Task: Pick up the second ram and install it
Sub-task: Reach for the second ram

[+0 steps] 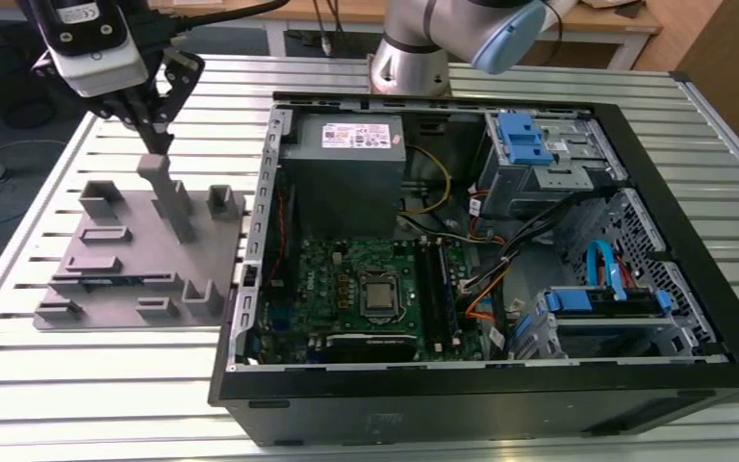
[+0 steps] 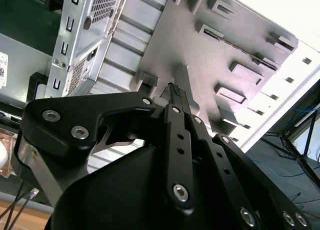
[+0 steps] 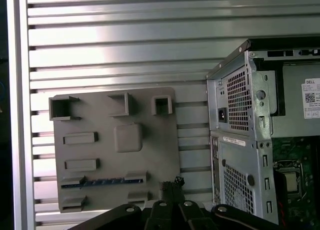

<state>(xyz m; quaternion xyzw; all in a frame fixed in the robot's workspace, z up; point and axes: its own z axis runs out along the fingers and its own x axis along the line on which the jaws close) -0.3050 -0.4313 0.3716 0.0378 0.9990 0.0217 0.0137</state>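
Furthest to the exterior view's left sits the grey tray [image 1: 139,256], and the second ram [image 1: 115,280] stands on edge in one of its slots, untouched. From the gripper [image 1: 155,144] the stick lies lower down and off towards the tray's edge away from the arm's base, well apart from the fingertips. Its long axis runs towards the open computer case [image 1: 472,409], square to that case's side wall, as the first wrist view makes plain. The gripper hangs just above the tray's tall post [image 1: 172,207]. Its fingers look pressed together, and nothing is gripped between them. The case lies on the gripper's far side from the ram, to the exterior view's right. As the single arm's tool, the gripper would judgeably have to go down and across before it could close on the stick's flat faces.
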